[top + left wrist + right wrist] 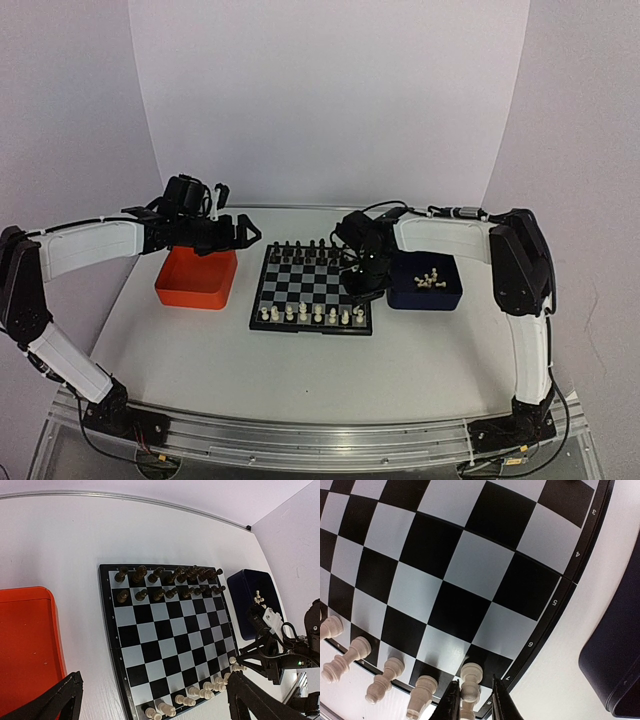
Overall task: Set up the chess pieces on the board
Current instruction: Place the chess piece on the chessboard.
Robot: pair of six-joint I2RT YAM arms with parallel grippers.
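The board (310, 285) lies mid-table, with black pieces along its far rows and a row of cream-white chess pieces (305, 315) on the near edge. My right gripper (362, 290) is low over the board's near right corner. In the right wrist view its fingers (474, 692) straddle a white pawn (470, 677) standing on the square just in front of the corner piece, with a small gap on the right side, so the jaws are slightly open. My left gripper (245, 232) hangs wide open and empty above the gap between the orange tray and the board.
An orange tray (195, 278) sits left of the board. On the right, a dark blue tray (400, 293) holds a few loose white pieces (428, 280). Black pieces (170, 580) fill the board's far two rows. The white backdrop curves up behind.
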